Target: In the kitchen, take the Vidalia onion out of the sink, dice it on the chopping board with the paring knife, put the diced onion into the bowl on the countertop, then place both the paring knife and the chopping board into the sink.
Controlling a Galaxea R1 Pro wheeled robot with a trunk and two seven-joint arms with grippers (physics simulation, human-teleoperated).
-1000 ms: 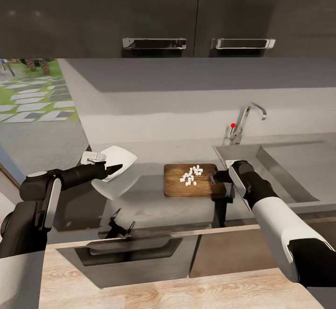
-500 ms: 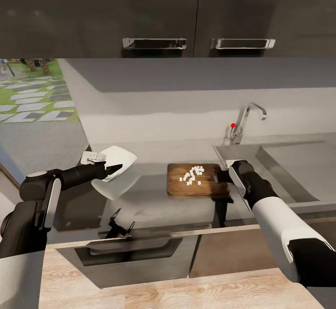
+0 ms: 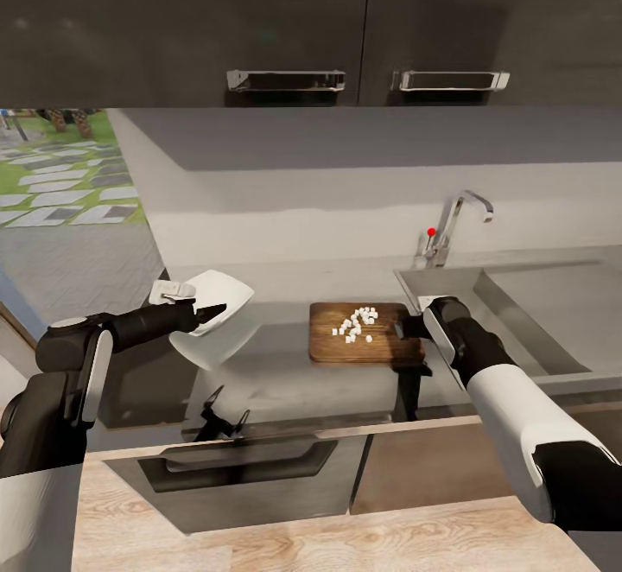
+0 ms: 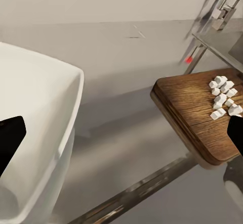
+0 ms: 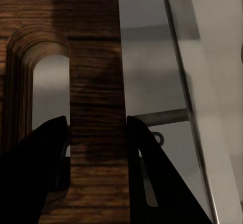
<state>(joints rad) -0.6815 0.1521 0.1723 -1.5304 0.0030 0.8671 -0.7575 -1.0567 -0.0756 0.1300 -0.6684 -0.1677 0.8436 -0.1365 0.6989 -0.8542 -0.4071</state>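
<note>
Diced onion [image 3: 355, 325]: small white cubes heaped on the chopping board, around its middle, toward the back; none in the bowl.
Chopping board [image 3: 341, 337]: brown wood; still resting on the countertop [image 3: 285, 278], beside the sink's near-left corner. The left wrist view shows its edge resting on the surface.
Right gripper [image 3: 403, 327]: clamped on the board's handle end; the right wrist view has one finger [image 5: 40, 153] through the slot hole and the other outside the board's end, wood pinched between.
Bowl [image 3: 214, 315]: white, standing on the countertop at the left, well apart from the board, with open countertop between.
Left gripper [image 3: 207, 312]: open around the bowl's rim, one dark finger inside.
Sink [image 3: 527, 313]: grey basin to the right of the board, tap with red knob [image 3: 431, 231] behind; the onion is no longer inside.
Paring knife: cannot place it.
Progress: dicing looks done. Left, by my reading: pieces into bowl, then knife and board into the sink.
Next move: probably bring board and bowl together and tip the cubes across.
Risk: loose cubes may slide off early or miss the rim.
Surroundings: dark upper cabinets [image 3: 259, 28] overhead, not in the way.
</note>
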